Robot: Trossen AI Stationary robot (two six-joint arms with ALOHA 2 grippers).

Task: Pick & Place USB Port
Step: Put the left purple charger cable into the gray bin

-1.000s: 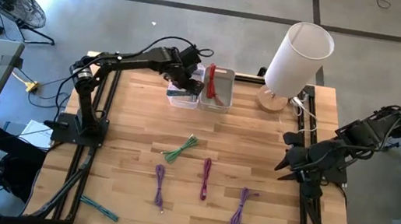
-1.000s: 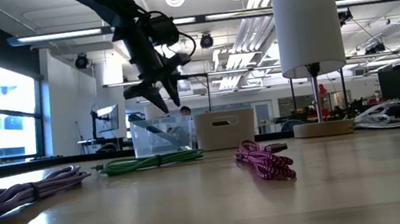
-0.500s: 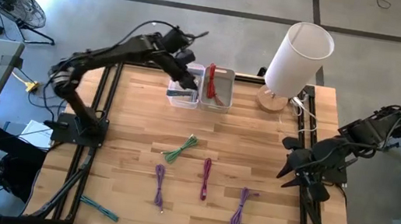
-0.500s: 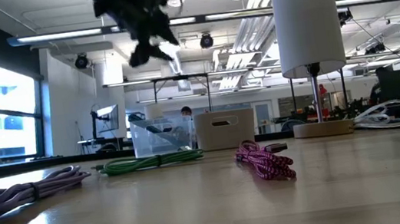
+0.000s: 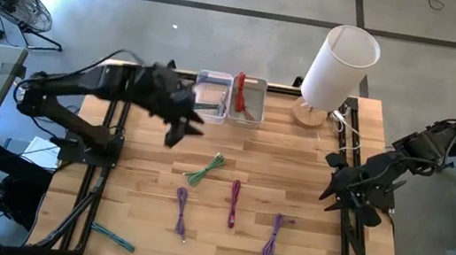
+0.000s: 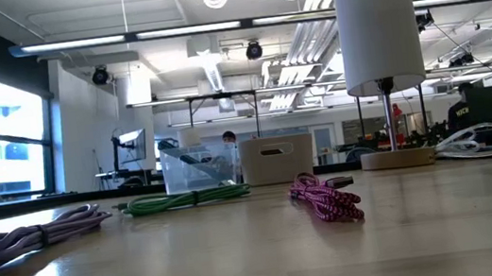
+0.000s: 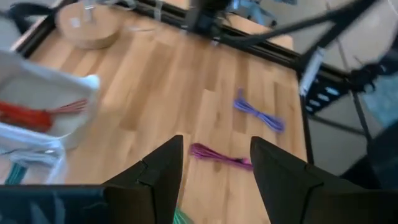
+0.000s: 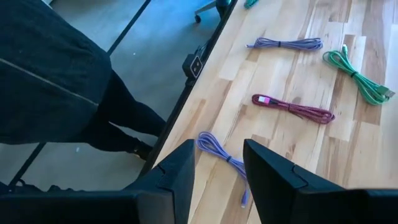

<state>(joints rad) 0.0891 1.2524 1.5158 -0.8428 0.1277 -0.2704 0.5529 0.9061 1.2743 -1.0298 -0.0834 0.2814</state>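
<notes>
Several coiled USB cables lie flat on the wooden table: a green one [image 5: 204,170], a magenta one [image 5: 234,203], two purple ones [image 5: 181,209] [image 5: 273,236] and a teal one [image 5: 112,236]. At the far edge stand a clear bin [image 5: 212,97] and a second bin [image 5: 248,100] with a red cable in it. My left gripper [image 5: 177,131] hangs open and empty high over the table's left half, between the bins and the green cable; its fingers [image 7: 161,171] frame the magenta cable [image 7: 217,157] far below. My right gripper [image 5: 328,177] waits open and empty at the table's right edge.
A white lamp [image 5: 332,71] stands on a round wooden base at the far right corner, with white wires beside it. A person in dark clothes [image 8: 50,81] stands at the table's near edge. Bare wood lies between the bins and the cables.
My left gripper has risen from over the clear bin and swung back toward the table's left and near side, leaving the low view. The cables and bins lie as before.
</notes>
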